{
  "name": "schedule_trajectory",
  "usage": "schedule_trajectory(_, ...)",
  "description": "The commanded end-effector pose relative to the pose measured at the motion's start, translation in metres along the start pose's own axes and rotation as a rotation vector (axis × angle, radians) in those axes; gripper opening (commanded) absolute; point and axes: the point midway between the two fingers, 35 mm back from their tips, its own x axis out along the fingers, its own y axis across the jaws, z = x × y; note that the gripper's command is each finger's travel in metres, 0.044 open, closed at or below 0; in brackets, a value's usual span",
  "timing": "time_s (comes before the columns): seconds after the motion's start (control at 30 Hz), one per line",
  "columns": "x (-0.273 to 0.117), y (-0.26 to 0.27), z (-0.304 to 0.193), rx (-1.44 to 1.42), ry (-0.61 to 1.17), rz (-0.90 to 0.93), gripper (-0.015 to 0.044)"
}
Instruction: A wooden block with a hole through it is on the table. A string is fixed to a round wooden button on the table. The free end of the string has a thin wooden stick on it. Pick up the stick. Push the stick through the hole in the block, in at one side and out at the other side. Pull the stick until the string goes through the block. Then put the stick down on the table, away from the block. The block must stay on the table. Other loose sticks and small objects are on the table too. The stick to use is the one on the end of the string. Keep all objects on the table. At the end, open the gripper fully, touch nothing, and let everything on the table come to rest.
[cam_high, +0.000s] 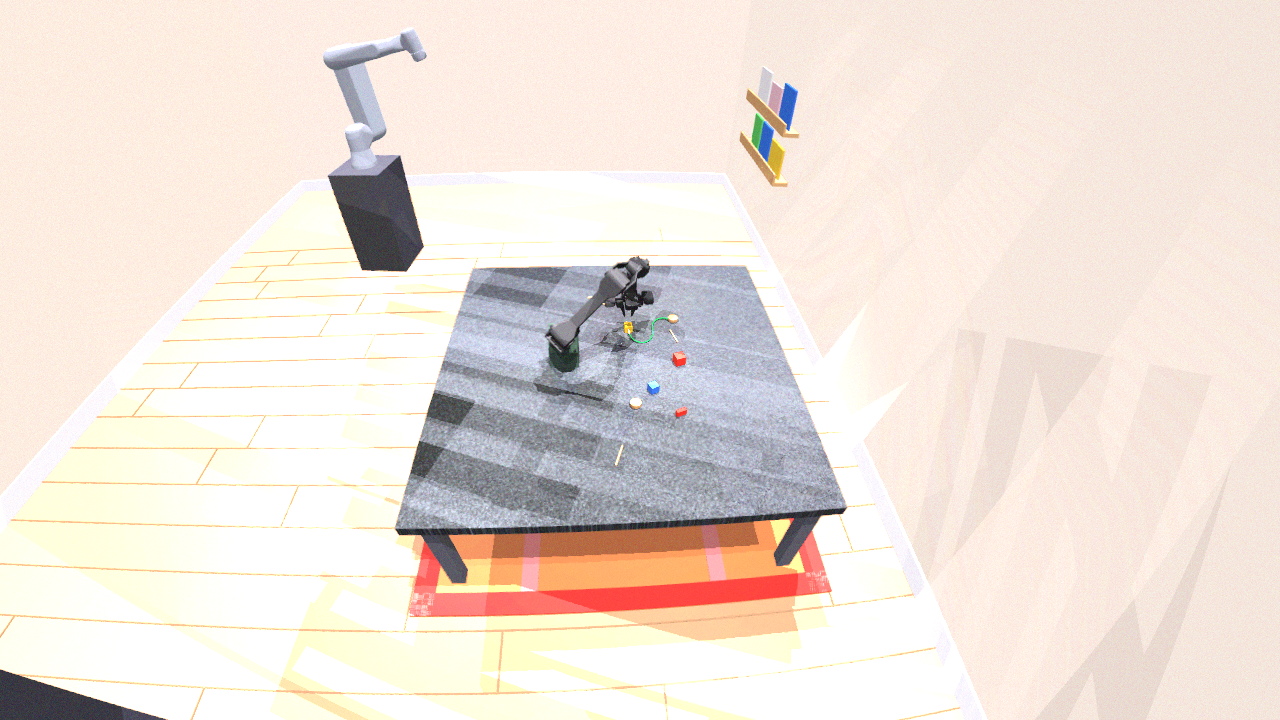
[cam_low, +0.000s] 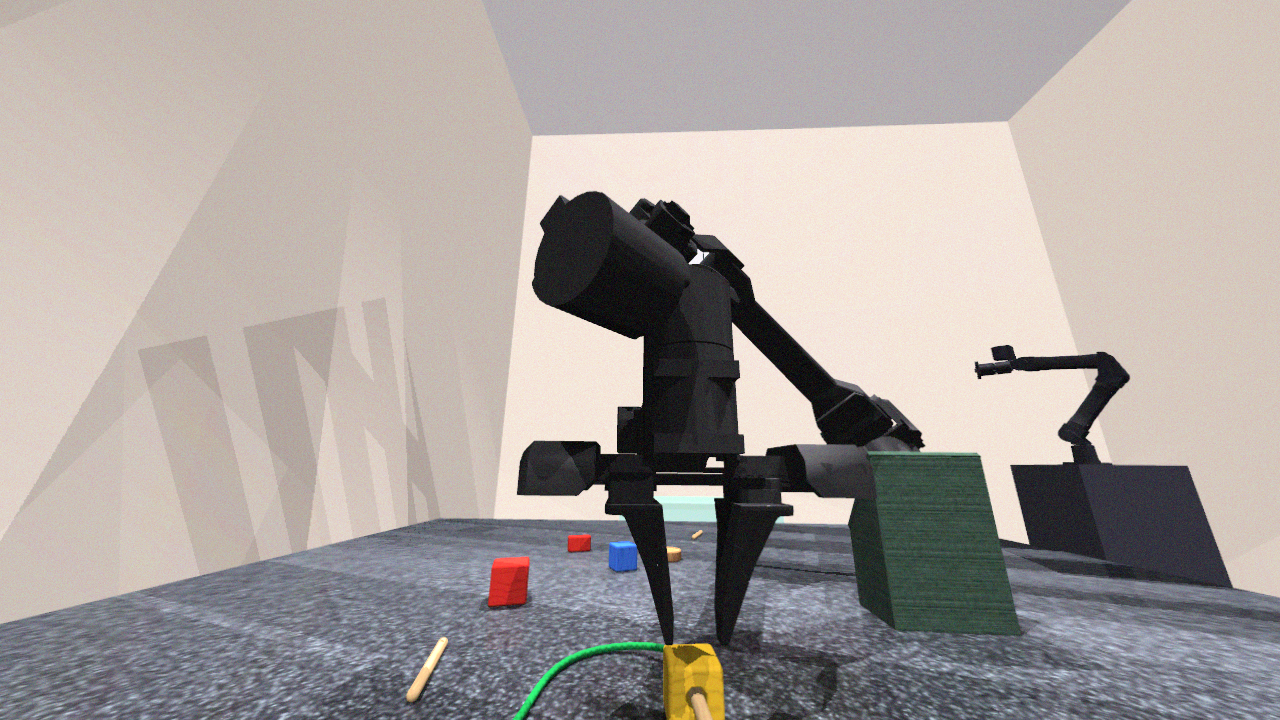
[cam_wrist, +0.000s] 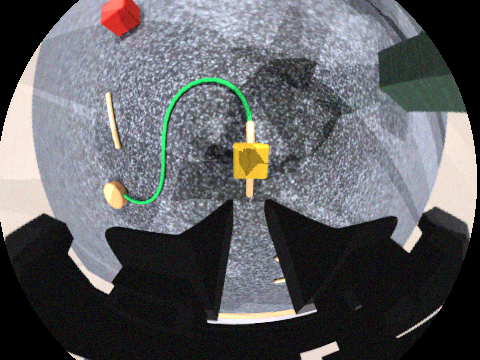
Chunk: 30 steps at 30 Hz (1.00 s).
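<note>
The yellow block (cam_high: 628, 327) (cam_low: 691, 660) (cam_wrist: 251, 161) stands on the table. The string's stick (cam_low: 700, 706) (cam_wrist: 249, 188) sits in its hole and sticks out at both sides. The green string (cam_low: 626, 644) (cam_wrist: 164, 145) joins the stick's end at the upper side in the wrist view and curves to the round button (cam_high: 672, 318) (cam_wrist: 115, 195). My gripper (cam_low: 697, 636) (cam_wrist: 249, 204) is partly open and empty, fingers pointing down. In the wrist view its tips lie on either side of the line of the stick's bare end, just beyond that end. Their exact height is unclear.
A loose stick (cam_high: 674, 335) (cam_low: 426, 669) (cam_wrist: 113, 120) lies near the button. A red block (cam_high: 679, 359) (cam_low: 508, 582) (cam_wrist: 120, 17), blue cube (cam_high: 653, 387) (cam_low: 622, 556), smaller red block (cam_high: 681, 411) (cam_low: 579, 542) and round disc (cam_high: 635, 403) (cam_low: 673, 554) lie farther off. A dark green block (cam_low: 939, 546) stands by the arm's base.
</note>
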Motion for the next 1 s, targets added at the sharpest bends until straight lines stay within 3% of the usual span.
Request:
schedule_trajectory(0.0, 0.011, -0.002, 0.001, -0.008, -0.009, -0.001, 0.0123)
schedule_trajectory(0.9, 0.042, -0.004, 0.003, -0.006, -0.012, -0.002, 0.0123)
schedule_trajectory(0.97, 0.041, -0.004, 0.002, 0.0, -0.007, -0.004, 0.0071)
